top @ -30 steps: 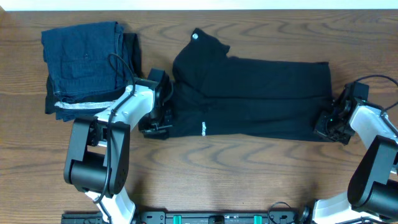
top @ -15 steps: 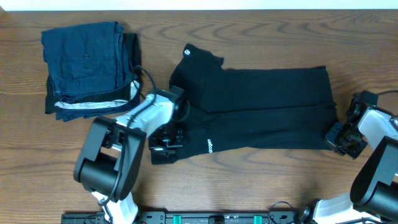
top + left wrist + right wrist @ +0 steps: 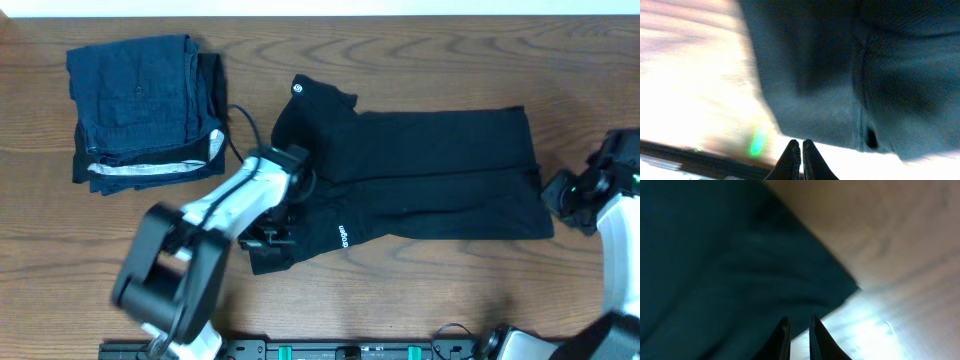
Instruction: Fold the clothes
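1. Far left on the wooden counter [image 3: 450, 290] sits a stack of dark blue folded garments [image 3: 140, 100]. A white-striped edge runs along its near side.
2. Just right of that stack, the left hand [image 3: 268, 243] is down at the lower left corner of the black T-shirt [image 3: 430, 180]. The arm reaches in from the near edge.
3. In the left wrist view its fingertips [image 3: 790, 156] are clenched tight together, with dark cloth lying just beyond them. I cannot make out whether any cloth is pinched between them.
4. The T-shirt lies across the middle of the counter as a long band, already doubled over, with a fold line along its length. Its left end is bunched and skewed, and one part reaches up toward the far edge.
5. A small round white mark [image 3: 298, 88] shows at that upper left tip. A white logo [image 3: 343, 237] sits low down, near the left hand.
6. The shirt's right end lies flat and squared off.
7. Just past that end, the right hand [image 3: 556, 190] is off the cloth and not touching it.
8. In the right wrist view its fingers [image 3: 782, 337] stand slightly parted, released, with nothing between them and the shirt's corner ahead.
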Robot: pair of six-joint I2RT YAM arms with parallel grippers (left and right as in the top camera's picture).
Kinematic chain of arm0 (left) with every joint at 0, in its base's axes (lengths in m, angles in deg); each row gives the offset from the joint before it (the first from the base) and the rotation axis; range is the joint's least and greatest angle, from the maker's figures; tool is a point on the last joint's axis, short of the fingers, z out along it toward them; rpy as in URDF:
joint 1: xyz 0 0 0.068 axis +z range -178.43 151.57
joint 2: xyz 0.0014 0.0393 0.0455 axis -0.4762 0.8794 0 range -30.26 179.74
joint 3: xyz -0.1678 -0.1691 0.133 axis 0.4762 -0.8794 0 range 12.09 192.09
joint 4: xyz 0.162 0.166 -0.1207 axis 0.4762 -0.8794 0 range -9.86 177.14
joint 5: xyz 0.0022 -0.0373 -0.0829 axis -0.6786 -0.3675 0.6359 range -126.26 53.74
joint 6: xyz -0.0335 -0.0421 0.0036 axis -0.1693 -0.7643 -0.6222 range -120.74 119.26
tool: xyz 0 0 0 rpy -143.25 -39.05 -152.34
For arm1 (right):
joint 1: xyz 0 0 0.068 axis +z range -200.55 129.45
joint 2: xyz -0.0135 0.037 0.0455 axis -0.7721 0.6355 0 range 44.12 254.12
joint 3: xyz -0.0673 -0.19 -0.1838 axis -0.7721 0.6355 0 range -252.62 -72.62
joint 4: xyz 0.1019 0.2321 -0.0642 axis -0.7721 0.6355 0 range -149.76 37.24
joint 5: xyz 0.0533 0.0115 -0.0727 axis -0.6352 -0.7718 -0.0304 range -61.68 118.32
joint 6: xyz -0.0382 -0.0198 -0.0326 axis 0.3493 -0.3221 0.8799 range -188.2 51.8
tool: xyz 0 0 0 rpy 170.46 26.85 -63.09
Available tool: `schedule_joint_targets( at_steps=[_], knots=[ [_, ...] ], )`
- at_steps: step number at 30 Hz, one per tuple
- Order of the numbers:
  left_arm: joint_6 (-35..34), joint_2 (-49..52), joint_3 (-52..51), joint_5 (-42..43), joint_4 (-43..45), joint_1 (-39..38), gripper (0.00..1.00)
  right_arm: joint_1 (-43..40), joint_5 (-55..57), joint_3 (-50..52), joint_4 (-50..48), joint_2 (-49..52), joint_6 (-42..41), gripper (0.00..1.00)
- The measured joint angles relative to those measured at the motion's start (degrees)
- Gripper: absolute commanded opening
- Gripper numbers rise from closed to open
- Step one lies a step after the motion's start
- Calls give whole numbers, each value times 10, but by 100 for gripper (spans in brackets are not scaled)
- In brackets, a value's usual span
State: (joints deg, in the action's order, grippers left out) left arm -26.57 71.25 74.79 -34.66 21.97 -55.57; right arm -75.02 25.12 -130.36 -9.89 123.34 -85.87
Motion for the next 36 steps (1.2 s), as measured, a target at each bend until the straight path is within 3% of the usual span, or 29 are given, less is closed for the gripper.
schedule_joint_targets(
  at_steps=[4, 12, 22, 36],
  knots=[
    [1, -89, 45, -25, 3, 16, 6, 11, -34, -10, 10, -16, 28, 1],
    [-1, -123, 47, 12, 23, 22, 6, 29, -53, 6, -3, 24, 49, 2],
    [-31, -113, -62, 38, 132, 22, 6, 45, -57, 23, -47, 101, 71, 2],
    [-77, -117, -197, 66, 261, 23, 6, 45, -61, 24, -52, 118, 92, 1]
  ],
)
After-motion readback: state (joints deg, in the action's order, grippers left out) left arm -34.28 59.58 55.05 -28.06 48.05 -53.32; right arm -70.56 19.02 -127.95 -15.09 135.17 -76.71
